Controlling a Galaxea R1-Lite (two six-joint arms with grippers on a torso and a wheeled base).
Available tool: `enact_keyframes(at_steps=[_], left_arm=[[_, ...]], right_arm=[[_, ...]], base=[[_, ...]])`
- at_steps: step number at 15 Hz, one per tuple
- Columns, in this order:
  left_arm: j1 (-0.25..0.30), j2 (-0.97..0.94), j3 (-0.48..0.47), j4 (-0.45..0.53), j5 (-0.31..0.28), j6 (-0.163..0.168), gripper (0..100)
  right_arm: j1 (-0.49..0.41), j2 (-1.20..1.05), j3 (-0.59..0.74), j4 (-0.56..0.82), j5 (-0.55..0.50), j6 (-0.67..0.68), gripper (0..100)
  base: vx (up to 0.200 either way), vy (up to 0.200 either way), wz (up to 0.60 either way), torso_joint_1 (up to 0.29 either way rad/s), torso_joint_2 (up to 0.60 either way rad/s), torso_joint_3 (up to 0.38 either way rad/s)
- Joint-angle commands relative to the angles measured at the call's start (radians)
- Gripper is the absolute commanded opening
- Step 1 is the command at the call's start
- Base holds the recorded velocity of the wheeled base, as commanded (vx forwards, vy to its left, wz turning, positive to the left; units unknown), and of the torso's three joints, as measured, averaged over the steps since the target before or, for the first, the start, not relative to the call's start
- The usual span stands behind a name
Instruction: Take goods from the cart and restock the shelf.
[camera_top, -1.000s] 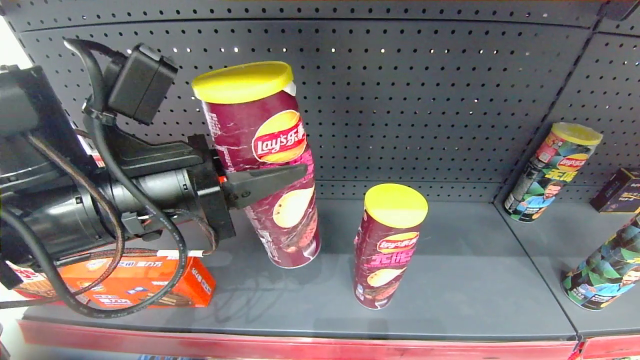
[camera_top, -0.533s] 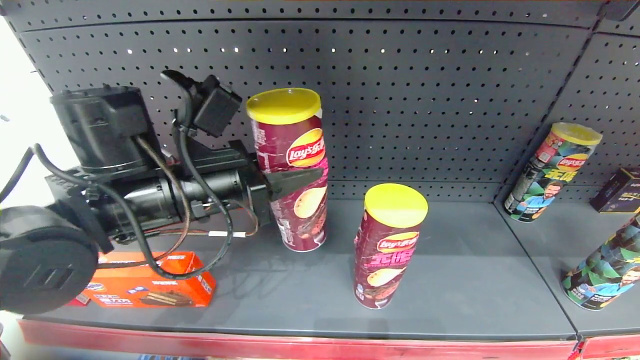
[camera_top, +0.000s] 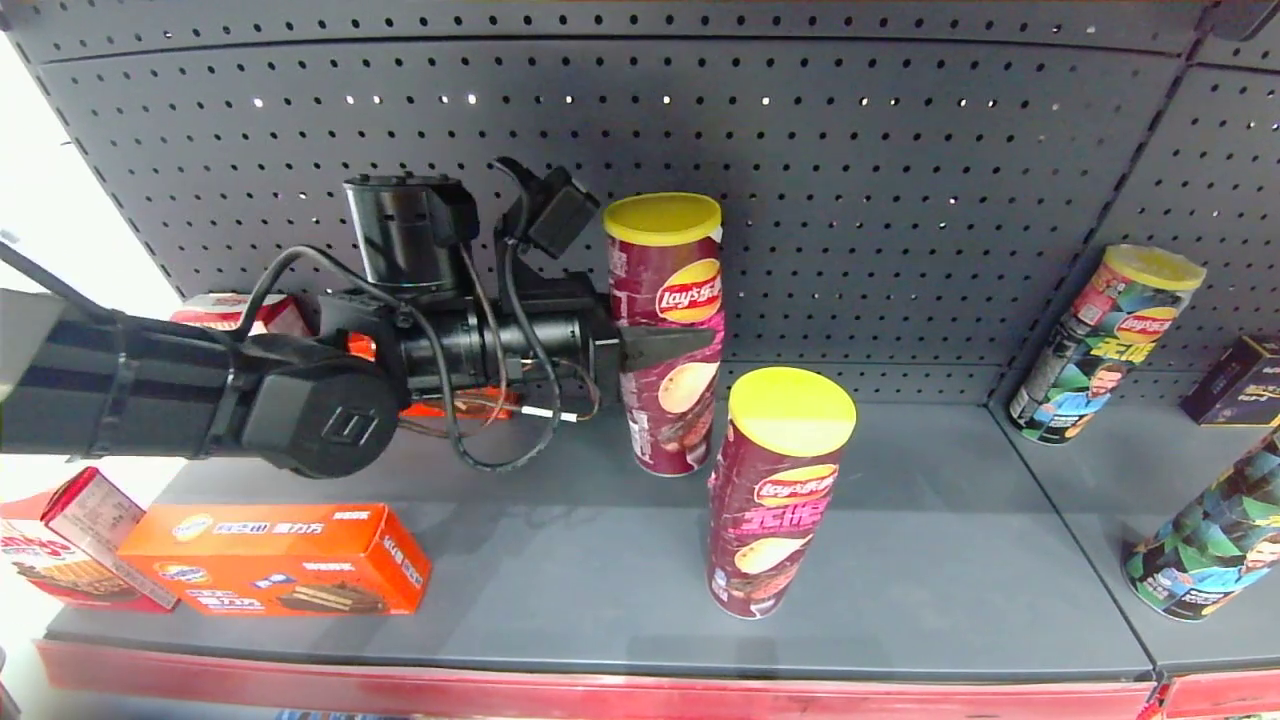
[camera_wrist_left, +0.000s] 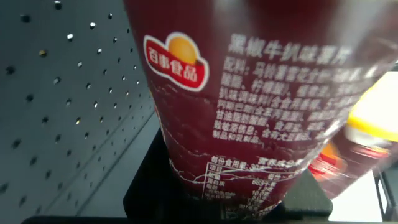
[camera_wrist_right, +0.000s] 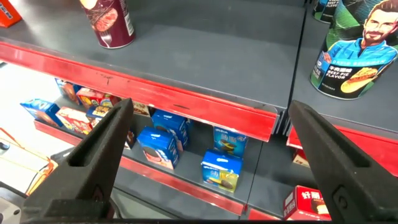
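Maroon card with a yellow lid: the held can (camera_top: 665, 300) is standing upright in my left gripper (camera_top: 680, 345). I am clamping it at about mid-height, with one dark finger (camera_top: 665, 343) crossing its front. The can is sitting toward the back of the grey shelf (camera_top: 560, 560), close to the pegboard (camera_top: 850, 200). I cannot tell whether its base is touching the shelf.

A second can (camera_top: 775, 500) of the same kind is standing upright nearer the front edge, to the right of the held can and just beside it — whether the two are touching I cannot tell.

An orange box (camera_top: 280, 560) is lying flat at the front left of the shelf, well apart from both cans. Two green cans (camera_top: 1100, 345) are standing in the neighbouring bay on the right.

My right gripper (camera_wrist_right: 214, 168) is hanging with its fingers spread wide and gripping nothing — it is facing the shelf's red front edge (camera_wrist_right: 186, 99), with blue boxes (camera_wrist_right: 161, 140) on the tier beneath.
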Motion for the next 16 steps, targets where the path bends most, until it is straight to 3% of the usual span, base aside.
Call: enact_keyframes(at_steps=[1,4,5,16], left_arm=[[0.002,0.104,-0.091,0.014,-0.026,0.001,0],[0.003,0.167,-0.160,0.014,-0.033,0.010,0],[0.025,0.216,-0.220,0.016,-0.034,0.029,0],[0.014,0.376,-0.429,0.052,-0.034,0.030,0]], right_arm=[[0.001,0.001,0.000,0.000,0.000,-0.001,100],[0.001,0.001,0.000,0.000,0.000,0.000,100],[0.001,0.001,0.000,0.000,0.000,-0.001,100],[0.001,0.001,0.000,0.000,0.000,0.000,100]], base=[[0.000,0.000,0.00,0.000,0.00,0.000],[0.000,0.000,0.00,0.000,0.00,0.000],[0.000,0.000,0.00,0.000,0.00,0.000],[0.000,0.000,0.00,0.000,0.00,0.000]])
